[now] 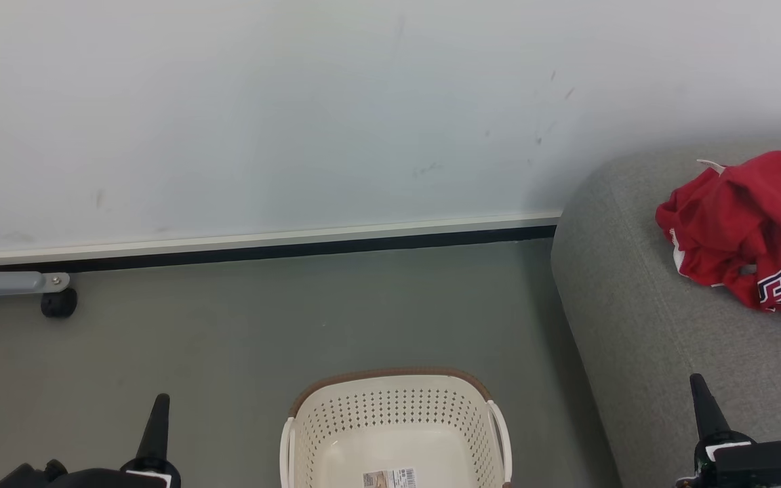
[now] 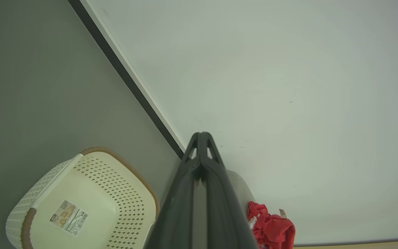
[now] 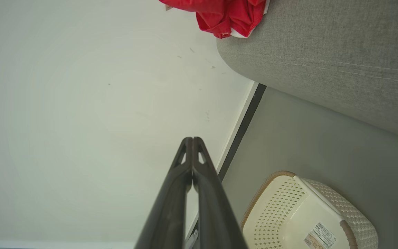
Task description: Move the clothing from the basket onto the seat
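The bright red soft clothing [image 1: 750, 224], with white trim and navy-and-white lettering, is seen bunched in one heap on the large grey woven-fabric seat [image 1: 634, 325]. It lies near the seat's rounded end and well apart from the cream-white perforated plastic basket [image 1: 390, 407] with the brown rim. The basket is set on the grey floor [image 1: 228, 339] between the two arms. On its inner bottom nothing but a label sticker [image 1: 390, 478] is seen. The transfer is therefore judged complete, and the step in hand is taken to be a last check followed by a quiet rest.

The left claw [image 1: 160, 407] is held low, to the left of the basket, with its two dark fingers pressed together and nothing between them. The right claw [image 1: 702, 400] is likewise closed and empty, and is poised over the front part of the seat, well short of the heap.

For this step to be done well, the basket's interior should be confirmed from both wrist views, because its near part is cut off in the head view. The heap is best left untouched: part of it lies near the seat's rounded edge by the wall, and it is judged that a nudge could send the soft cloth sliding off. Any withdrawal of the arms should be kept clear of the basket's rim and the seat's side.
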Tool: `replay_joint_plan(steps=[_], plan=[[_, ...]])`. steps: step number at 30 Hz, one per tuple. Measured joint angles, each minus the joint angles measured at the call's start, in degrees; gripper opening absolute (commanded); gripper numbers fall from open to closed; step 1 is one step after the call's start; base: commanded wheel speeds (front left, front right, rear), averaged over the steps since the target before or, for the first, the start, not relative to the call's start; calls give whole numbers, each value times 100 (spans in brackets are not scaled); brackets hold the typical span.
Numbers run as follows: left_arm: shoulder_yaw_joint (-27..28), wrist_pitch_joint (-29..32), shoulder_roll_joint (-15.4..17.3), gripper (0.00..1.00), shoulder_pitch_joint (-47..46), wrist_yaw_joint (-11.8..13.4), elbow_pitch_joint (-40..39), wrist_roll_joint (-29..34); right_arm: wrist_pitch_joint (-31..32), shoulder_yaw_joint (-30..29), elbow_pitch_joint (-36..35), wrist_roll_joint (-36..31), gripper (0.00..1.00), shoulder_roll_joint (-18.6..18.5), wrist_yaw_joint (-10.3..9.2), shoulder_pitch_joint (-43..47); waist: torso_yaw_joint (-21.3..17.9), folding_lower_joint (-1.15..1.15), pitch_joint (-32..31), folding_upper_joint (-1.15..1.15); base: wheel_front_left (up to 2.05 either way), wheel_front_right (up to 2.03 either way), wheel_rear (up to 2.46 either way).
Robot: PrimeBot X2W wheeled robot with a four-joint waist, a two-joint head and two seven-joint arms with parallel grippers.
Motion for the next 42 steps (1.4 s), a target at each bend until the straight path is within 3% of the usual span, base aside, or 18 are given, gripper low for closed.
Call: replay_joint_plan(steps=[22, 42], plan=[[345, 464, -159, 0, -331, -326, 208, -1628, 394, -583, 279, 1661, 0, 222, 333, -214, 58, 0, 42, 0, 0, 0, 0], [352, 471, -172, 0, -346, -348, 222, -1719, 419, -598, 287, 1678, 0, 227, 349, -281, 58, 0, 42, 0, 0, 0, 0]])
